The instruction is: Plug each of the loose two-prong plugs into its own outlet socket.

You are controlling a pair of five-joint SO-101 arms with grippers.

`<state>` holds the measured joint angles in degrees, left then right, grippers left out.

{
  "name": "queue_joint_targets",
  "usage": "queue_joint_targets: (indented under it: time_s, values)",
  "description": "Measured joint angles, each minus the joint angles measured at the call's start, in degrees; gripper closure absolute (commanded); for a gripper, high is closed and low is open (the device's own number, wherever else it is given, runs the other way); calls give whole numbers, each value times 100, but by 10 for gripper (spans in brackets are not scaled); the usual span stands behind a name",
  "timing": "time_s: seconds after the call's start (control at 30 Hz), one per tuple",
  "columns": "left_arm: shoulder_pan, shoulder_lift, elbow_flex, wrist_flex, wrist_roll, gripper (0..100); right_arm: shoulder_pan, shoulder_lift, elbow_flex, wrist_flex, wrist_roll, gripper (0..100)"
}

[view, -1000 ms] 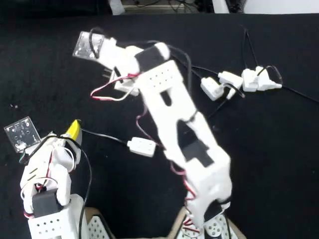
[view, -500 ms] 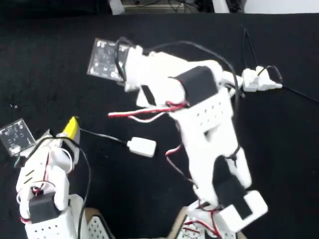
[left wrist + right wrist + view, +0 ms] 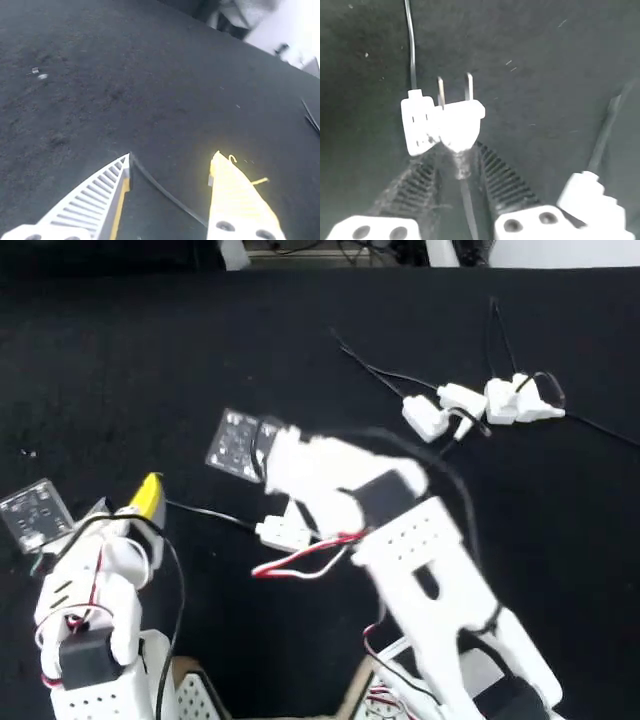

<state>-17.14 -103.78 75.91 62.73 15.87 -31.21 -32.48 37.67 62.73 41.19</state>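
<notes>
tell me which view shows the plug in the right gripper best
The right wrist view: the plug sits between the right gripper's jaws, both prongs clear, beside a socket. In the high view the right arm covers it. The left wrist view faces the table elsewhere.

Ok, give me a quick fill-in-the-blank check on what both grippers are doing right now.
1. The right gripper is shut on a ___.
2. Its ___ prongs are bare, not inside the socket.
3. The left gripper is ___, with a black cable between its fingers.
Missing words: plug; two; open.
</notes>
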Motion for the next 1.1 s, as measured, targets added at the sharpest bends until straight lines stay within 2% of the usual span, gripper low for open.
queue_joint_targets:
  time_s: [0.17, 0.4, 0.5, 0.73, 0.87, 1.1]
  values:
    - [677, 0, 0, -18, 0, 744, -35, 35, 1108, -1749, -457, 988]
    - [1653, 0, 0, -62, 0, 744, -457, 782, 1152, -2567, -835, 988]
    - [1899, 0, 0, -176, 0, 744, -598, 1011, 1152, -2716, -1037, 988]
    - [1943, 0, 264, -492, -185, 744, -668, 958, 1231, -2778, -1160, 988]
    - [1952, 44, 712, -862, -484, 744, -730, 484, 1451, -2673, -1160, 988]
    - [1952, 9, 826, -1055, -554, 744, -923, -633, 2013, -2637, -1240, 988]
